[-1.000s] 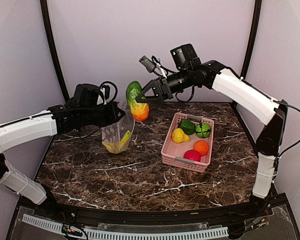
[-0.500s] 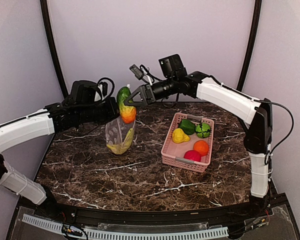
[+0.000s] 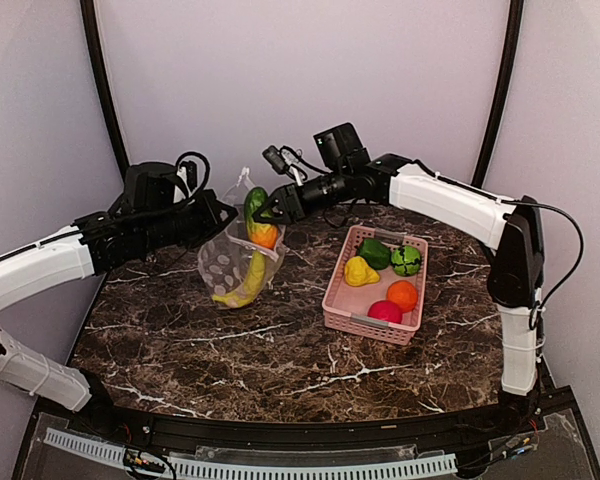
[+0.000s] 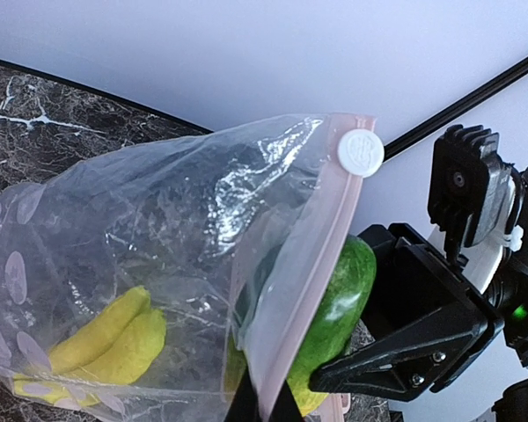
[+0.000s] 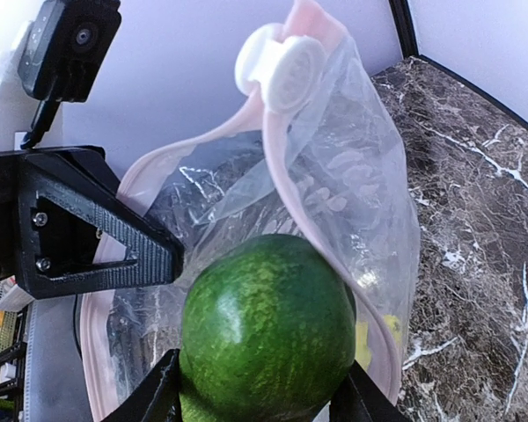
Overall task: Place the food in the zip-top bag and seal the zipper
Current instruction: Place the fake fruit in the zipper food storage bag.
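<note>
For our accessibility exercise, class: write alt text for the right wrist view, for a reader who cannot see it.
The right tool grips a green mango at the open mouth of a clear dotted bag, its pink zipper and white slider above. The left tool, black, holds the bag's far edge over a marble table.

Overhead view faces table; both wrist views close on bag

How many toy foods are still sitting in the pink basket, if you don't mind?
5: yellow pepper, green pepper, round green one, orange, red ball. Others may hide underneath.
</note>
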`<act>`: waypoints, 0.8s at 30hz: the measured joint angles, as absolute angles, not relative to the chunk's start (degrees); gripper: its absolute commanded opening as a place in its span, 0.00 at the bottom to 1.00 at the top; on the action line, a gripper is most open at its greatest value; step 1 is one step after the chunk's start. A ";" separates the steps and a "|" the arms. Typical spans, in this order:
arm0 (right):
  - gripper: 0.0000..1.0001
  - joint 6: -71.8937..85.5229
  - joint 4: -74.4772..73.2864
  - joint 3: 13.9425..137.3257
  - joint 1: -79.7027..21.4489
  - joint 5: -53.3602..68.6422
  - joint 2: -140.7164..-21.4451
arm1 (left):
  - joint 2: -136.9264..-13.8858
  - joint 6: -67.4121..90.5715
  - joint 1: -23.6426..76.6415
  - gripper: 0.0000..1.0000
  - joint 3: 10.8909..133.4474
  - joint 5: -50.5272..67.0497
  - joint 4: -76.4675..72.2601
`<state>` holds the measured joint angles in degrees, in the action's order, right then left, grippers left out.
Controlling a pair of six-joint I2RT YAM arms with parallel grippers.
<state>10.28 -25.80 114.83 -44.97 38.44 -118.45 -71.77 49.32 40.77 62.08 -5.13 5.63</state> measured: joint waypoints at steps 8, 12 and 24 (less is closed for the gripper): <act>0.64 8.05 -29.12 116.11 -47.16 34.13 -118.54 | -72.53 50.50 40.77 0.01 61.23 -5.02 3.84; 0.74 7.38 -30.87 118.96 -47.66 32.53 -118.61 | -72.75 50.68 40.75 0.01 61.23 -5.17 3.18; 0.80 4.10 -32.14 119.72 -47.75 30.85 -115.39 | -72.73 50.11 40.77 0.01 60.29 -7.07 3.14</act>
<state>4.10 -32.14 119.72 -47.75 30.85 -115.39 -72.73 50.11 40.77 60.29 -7.07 3.14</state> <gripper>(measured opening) 0.807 0.010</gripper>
